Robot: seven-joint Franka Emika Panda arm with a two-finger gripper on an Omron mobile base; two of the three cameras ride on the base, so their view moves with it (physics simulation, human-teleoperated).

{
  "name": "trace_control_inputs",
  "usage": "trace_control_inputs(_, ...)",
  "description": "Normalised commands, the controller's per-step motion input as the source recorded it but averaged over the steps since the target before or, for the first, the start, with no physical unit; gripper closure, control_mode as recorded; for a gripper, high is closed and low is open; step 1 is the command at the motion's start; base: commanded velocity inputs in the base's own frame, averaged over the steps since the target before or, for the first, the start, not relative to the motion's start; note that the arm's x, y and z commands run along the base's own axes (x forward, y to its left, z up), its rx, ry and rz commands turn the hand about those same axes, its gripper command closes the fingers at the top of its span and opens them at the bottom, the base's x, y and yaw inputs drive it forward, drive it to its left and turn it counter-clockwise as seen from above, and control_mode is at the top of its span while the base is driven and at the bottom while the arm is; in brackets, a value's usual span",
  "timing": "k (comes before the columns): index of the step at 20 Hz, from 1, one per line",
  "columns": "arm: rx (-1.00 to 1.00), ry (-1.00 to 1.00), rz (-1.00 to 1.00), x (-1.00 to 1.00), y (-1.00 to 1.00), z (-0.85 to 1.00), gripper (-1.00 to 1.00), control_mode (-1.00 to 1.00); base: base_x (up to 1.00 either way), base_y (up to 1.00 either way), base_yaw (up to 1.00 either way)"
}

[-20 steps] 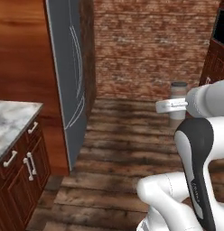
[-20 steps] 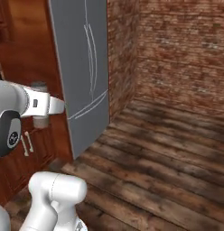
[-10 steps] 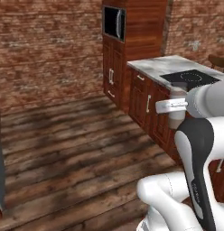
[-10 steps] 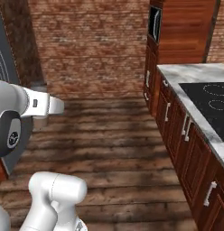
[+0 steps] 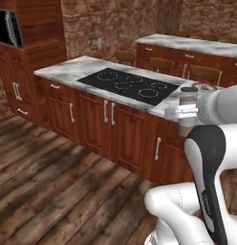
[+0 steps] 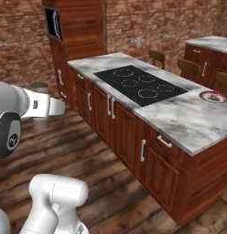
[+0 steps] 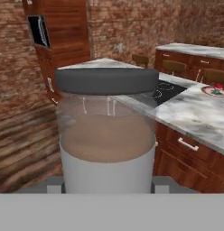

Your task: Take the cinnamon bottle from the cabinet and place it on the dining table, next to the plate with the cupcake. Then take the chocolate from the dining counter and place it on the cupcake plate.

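Cinnamon bottle (image 7: 107,135) upright in gripper (image 7: 105,184), jaws clamped on its lower sides, held in air over wood floor (image 6: 106,169). Bottle: dark grey cap, clear body, brown powder inside, white base band. Same bottle at arm's end in left base view (image 5: 188,111) and right base view (image 6: 40,98). Marble counter (image 6: 179,119) with black cooktop (image 6: 142,84) ahead. Plate with cupcake (image 6: 214,96) on counter's far end, well apart from bottle. Chocolate not made out.

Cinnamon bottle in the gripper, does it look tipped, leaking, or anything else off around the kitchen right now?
Nothing stands out. The cinnamon bottle sits upright in the gripper, dark lid on, brown powder level inside. The plate with the cupcake rests flat on the marble counter beside the cooktop.
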Motion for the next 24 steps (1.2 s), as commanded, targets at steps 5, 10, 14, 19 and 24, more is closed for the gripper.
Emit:
trace_control_inputs(5,0.00,0.00,0.00,0.00,0.00,0.00,1.00,1.00,-0.43,-0.32,-0.71)
trace_control_inputs(10,0.00,0.00,0.00,0.00,0.00,0.00,1.00,1.00,-0.03,-0.60,-0.68)
trace_control_inputs(14,0.00,0.00,0.00,0.00,0.00,0.00,1.00,1.00,0.21,-0.65,-0.66)
trace_control_inputs(19,0.00,0.00,0.00,0.00,0.00,0.00,1.00,1.00,0.63,-0.50,-0.56)
trace_control_inputs(24,0.00,0.00,0.00,0.00,0.00,0.00,1.00,1.00,0.97,-0.54,-0.30)
